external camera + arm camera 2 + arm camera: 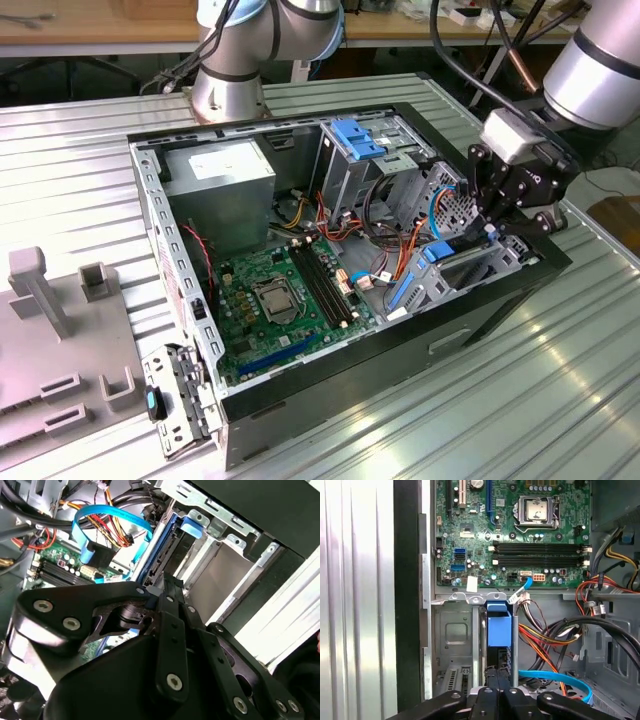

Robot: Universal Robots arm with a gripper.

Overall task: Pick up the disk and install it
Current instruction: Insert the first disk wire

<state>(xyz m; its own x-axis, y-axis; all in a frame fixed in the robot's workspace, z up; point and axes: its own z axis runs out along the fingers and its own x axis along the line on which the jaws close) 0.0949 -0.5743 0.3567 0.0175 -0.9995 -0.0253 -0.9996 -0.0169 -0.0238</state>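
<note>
The disk (pixel 437 252) stands on edge in the metal drive bay at the case's corner on the exterior view's right, its blue carrier tab (pixel 499 625) pointing toward the motherboard. My gripper (pixel 497 232) hangs right over that bay. In both wrist views its black fingers (pixel 492 680) lie together, narrower than the disk, and their tips (pixel 172 586) rest against the disk's dark end beside its blue side rail (pixel 161 550). Nothing shows between the fingers.
The open computer case (pixel 400 350) lies on a ribbed metal table. Inside are the motherboard (pixel 275 300), a grey power supply (pixel 220 190), loose orange, red and blue cables (pixel 555 677) and an upper cage with a light-blue latch (pixel 360 135). Another arm's base (pixel 228 85) stands behind; grey fixtures (pixel 40 290) sit left.
</note>
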